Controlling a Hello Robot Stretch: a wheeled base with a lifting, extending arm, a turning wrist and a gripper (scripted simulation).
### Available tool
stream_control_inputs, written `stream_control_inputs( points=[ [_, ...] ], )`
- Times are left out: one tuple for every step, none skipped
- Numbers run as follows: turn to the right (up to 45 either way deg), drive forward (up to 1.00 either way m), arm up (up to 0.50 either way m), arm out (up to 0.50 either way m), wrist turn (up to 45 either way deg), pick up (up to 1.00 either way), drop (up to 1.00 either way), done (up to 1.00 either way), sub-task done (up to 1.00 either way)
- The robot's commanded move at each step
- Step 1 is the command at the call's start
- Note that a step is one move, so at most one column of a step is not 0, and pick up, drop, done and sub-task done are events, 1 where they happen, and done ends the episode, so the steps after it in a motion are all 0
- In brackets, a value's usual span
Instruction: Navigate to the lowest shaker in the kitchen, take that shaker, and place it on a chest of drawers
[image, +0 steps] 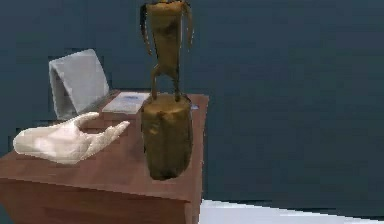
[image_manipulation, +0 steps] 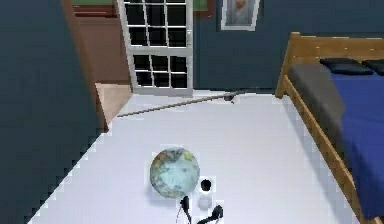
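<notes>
— While the robot faces the wooden cabinet, what stands on its top?
— A brown statue on a block stands at the near right corner of the top. Left of the statue lies a pale hand sculpture. Behind the statue and to its left sits an open grey laptop. A dark blue wall rises behind the statue.
— Where is the gripper?
— In the arm side view, the gripper sits just below the globe, which rests on the pale floor.
— State of the jaws?
— Cannot be told. With the globe directly behind the gripper, it also cannot be told whether anything is held.
— Location of the shaker?
— A small pale blob sits at the gripper's end, just below and right of the globe. It is the shaker.
— Other items?
— Right of the globe: a wood-framed bed with a blue cover. Well beyond the globe: a thin rod on the floor, a glass-paned door, and a framed picture on the wall
</notes>
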Motion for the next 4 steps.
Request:
stream_control_inputs(
  points=[
    [-45.0, 0.0, 0.0, 0.0, 0.0, 0.0, 0.0, 0.0, 0.0],
    [-45.0, 0.0, 0.0, 0.0, 0.0, 0.0, 0.0, 0.0, 0.0],
    [-3.0, 0.0, 0.0, 0.0, 0.0, 0.0, 0.0, 0.0, 0.0],
    [0.0, 0.0, 0.24, 0.0, 0.0, 0.0, 0.0, 0.0, 0.0]
  ],
)
